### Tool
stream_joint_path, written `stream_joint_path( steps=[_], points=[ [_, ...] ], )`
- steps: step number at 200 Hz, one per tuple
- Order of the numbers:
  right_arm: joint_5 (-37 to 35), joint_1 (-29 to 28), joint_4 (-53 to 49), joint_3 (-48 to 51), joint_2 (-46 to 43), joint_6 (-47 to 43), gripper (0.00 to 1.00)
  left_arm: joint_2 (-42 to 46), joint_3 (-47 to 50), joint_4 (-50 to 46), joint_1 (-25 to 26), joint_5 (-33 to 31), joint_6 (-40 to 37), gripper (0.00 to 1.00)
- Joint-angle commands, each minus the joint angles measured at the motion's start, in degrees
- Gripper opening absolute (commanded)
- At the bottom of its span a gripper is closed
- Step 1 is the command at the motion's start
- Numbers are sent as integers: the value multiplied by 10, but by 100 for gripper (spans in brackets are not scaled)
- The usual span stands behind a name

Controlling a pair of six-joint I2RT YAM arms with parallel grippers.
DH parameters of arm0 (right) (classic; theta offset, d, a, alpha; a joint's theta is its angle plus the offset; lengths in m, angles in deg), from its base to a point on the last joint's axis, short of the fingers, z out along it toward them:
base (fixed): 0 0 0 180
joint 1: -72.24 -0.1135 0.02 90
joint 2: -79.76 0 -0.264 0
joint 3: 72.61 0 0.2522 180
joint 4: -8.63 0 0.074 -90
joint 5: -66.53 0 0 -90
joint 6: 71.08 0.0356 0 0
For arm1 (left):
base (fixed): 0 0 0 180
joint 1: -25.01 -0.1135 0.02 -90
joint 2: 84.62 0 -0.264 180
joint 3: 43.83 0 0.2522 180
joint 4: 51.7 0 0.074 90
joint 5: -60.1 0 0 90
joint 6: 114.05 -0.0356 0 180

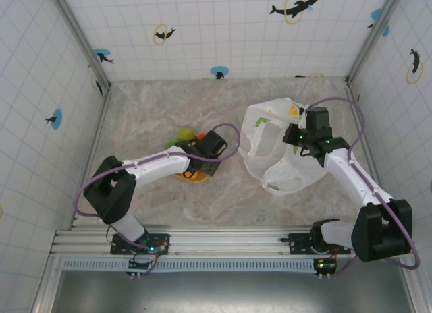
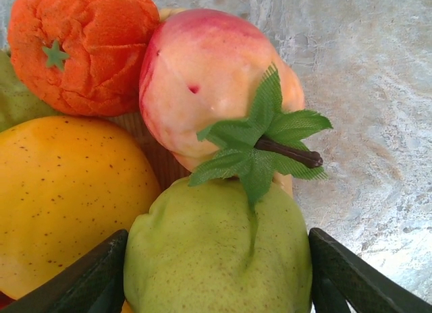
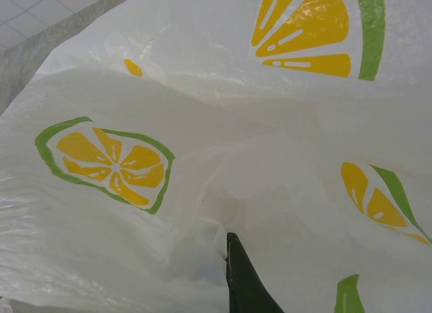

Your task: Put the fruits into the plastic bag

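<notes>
While the left arm reaches over the fruits [image 1: 185,133] left of the desk's [image 1: 148,104] middle, its end effector [image 2: 216,262] has its jaws apart, with 1 dark finger [image 2: 94,276] at each flank of a green fruit [image 2: 216,239]. The fingers sit just beside its skin, and whether they press on it I cannot tell. Against the far side of that green fruit lies a pink-and-cream peach [image 2: 196,77], whose cloth leaves and brown stem [image 2: 293,153] reach over the green one's top. An orange [image 2: 81,50] with a green star at its crown touches the peach on the left. A speckled yellow fruit [image 2: 61,191] lies just beneath the orange in the wrist view, touching the green fruit. A strip of tan ribbed mat [image 2: 160,166] shows between them.

The bag [image 1: 270,154] lies crumpled right of the desk's middle, well apart from the fruits. The right end effector [image 1: 304,144] is closed, clamped on the bag's right side. The right wrist view shows 1 fingertip [image 3: 244,279] with the white film puckered around it, and lemon slices and green leaves printed across the plastic
</notes>
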Motion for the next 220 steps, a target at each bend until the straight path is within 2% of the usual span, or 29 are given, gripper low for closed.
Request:
stream_joint_path(
  steps=[1,31,75,99,141,182,220],
  points=[
    [1,5,12,9,-5,4,0,37,-10,-14,4,2,-2,64],
    [0,5,13,9,-4,5,0,93,5,11,7,54,2,60],
    [23,6,28,8,2,32,0,154,78,86,34,194,14,58],
    [30,6,33,4,6,45,0,151,115,143,56,247,30,57],
    [50,9,56,15,1,82,0,101,132,275,96,304,59,57],
    [77,10,92,42,-5,125,0,21,105,398,115,308,109,57],
    [97,11,96,47,-11,139,0,-9,90,481,114,205,131,57]
  ],
)
